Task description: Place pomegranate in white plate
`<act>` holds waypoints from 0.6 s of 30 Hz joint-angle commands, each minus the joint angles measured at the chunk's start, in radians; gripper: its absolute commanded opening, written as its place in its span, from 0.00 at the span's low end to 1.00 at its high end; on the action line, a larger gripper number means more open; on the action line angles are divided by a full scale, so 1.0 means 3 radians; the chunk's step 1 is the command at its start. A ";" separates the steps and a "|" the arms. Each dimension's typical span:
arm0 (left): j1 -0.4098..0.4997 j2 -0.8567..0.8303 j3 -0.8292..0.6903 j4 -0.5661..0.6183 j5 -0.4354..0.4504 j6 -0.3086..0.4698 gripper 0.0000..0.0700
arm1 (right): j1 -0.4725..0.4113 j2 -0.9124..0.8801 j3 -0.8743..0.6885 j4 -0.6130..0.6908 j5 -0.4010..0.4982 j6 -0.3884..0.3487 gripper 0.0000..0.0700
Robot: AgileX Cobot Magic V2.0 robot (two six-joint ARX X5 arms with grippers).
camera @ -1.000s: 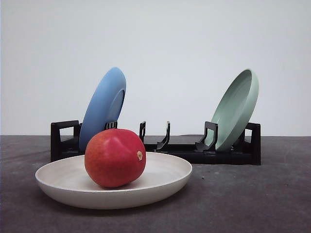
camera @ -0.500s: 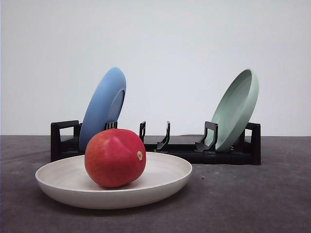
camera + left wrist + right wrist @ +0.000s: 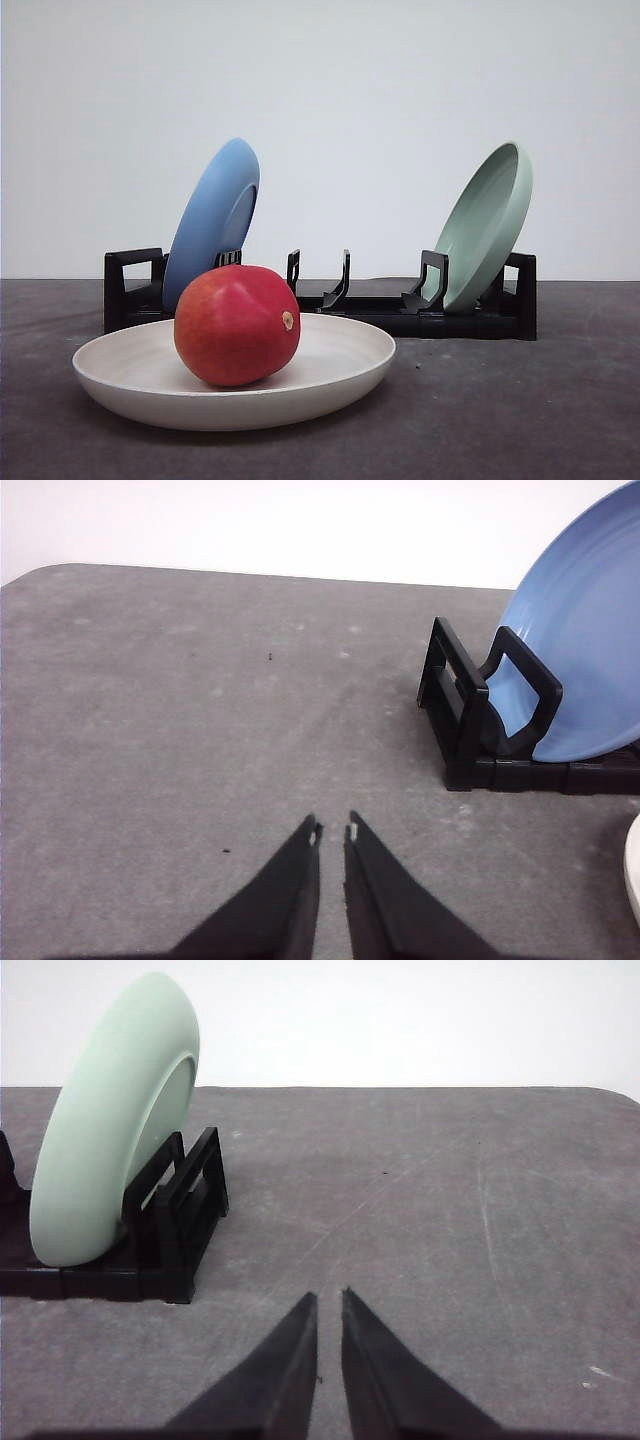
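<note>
Front view: pomegranate (image 3: pixel 237 325) rests in the white plate (image 3: pixel 345 385); smooth, firm, probably heavy, best gripped across its middle. Left pincer (image 3: pixel 332 830) and right pincer (image 3: pixel 329 1298) nearly closed, empty.

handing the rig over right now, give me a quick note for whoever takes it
Left gripper: shut, holding nothing, over bare table near the rack end with the blue plate.
Right gripper: shut, holding nothing, over bare table beside the green plate.
Pomegranate sits in the white plate, at the front of the table, in front of the black rack.
Done: fruit is in the plate.
Left: nothing visible; just confirm and stop.
</note>
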 commanded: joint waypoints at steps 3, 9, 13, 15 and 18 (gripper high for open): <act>0.0003 -0.0001 -0.0037 -0.0006 -0.0001 0.0023 0.04 | -0.0001 0.0003 -0.0013 0.0036 0.0000 0.0036 0.06; 0.0004 -0.0001 -0.0037 -0.0006 -0.0001 0.0023 0.04 | -0.0001 0.0003 -0.0013 0.0036 0.0000 0.0036 0.06; 0.0004 -0.0001 -0.0037 -0.0006 -0.0001 0.0023 0.04 | -0.0001 0.0003 -0.0013 0.0036 0.0000 0.0036 0.06; 0.0004 -0.0001 -0.0037 -0.0006 -0.0001 0.0023 0.04 | -0.0001 0.0003 -0.0013 0.0036 0.0000 0.0036 0.06; 0.0004 -0.0001 -0.0037 -0.0006 -0.0001 0.0023 0.04 | -0.0001 0.0003 -0.0013 0.0036 0.0000 0.0036 0.06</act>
